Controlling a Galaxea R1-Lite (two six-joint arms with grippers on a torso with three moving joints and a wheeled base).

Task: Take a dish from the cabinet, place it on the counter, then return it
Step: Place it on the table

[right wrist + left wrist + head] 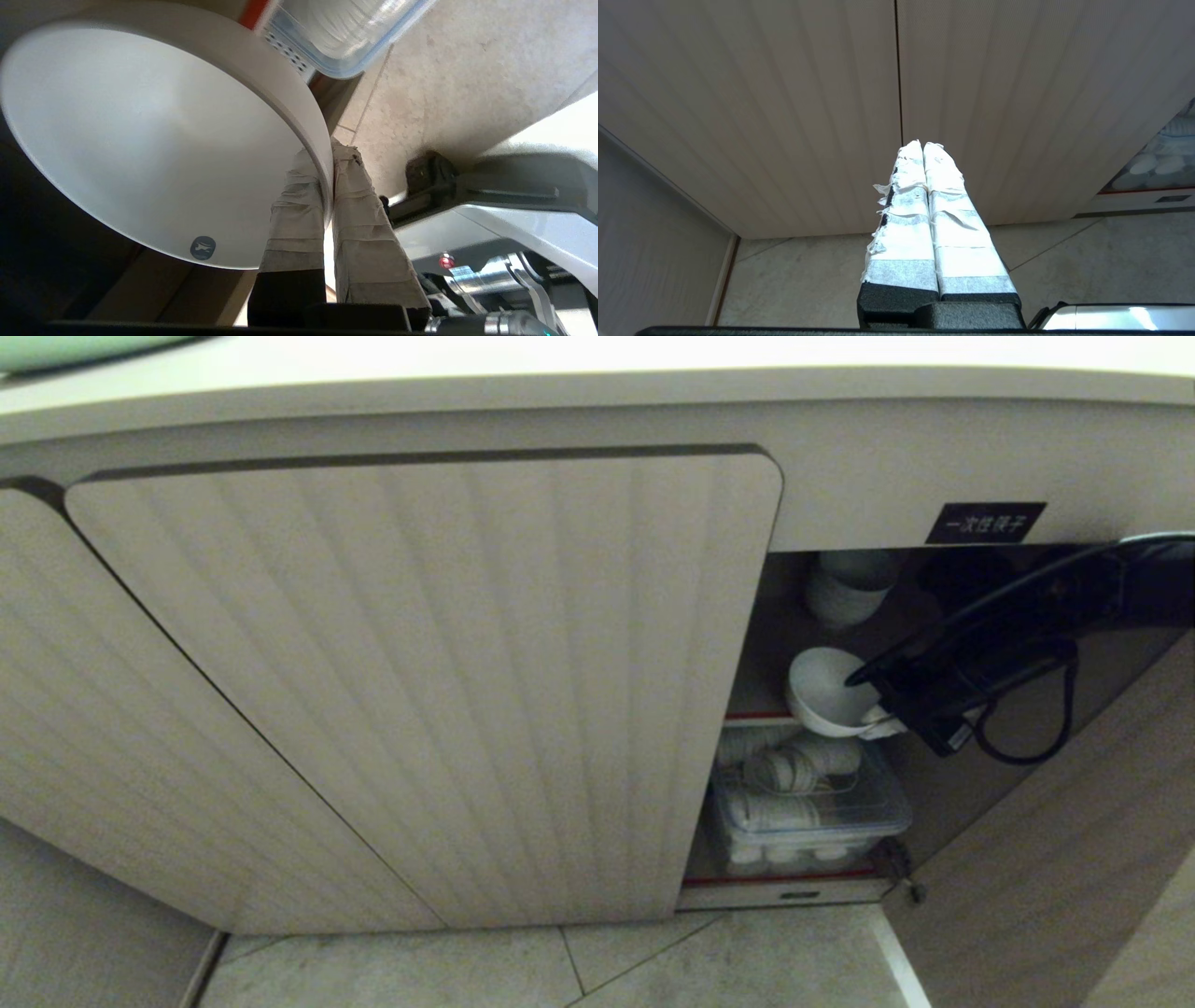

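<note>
White bowl (823, 689), held at the mouth of the open cabinet (845, 644), just above the red-edged shelf (758, 717) and over a clear box of white dishes (810, 807) on the level below. The bowl is tilted, its hollow turned up and toward the door side. The right gripper (882, 721) reaches in from the robot's right and pinches the rim; in the right wrist view one taped finger (299, 200) lies inside the bowl's wall and the other outside, pressed together on it. The bowl thus lies leftward of the gripper, so withdrawal likely runs rightward and outward, then up to the counter (597, 364). The left gripper (923, 145), fingers pressed together and empty, faces closed doors (784, 116), farther off.
</note>
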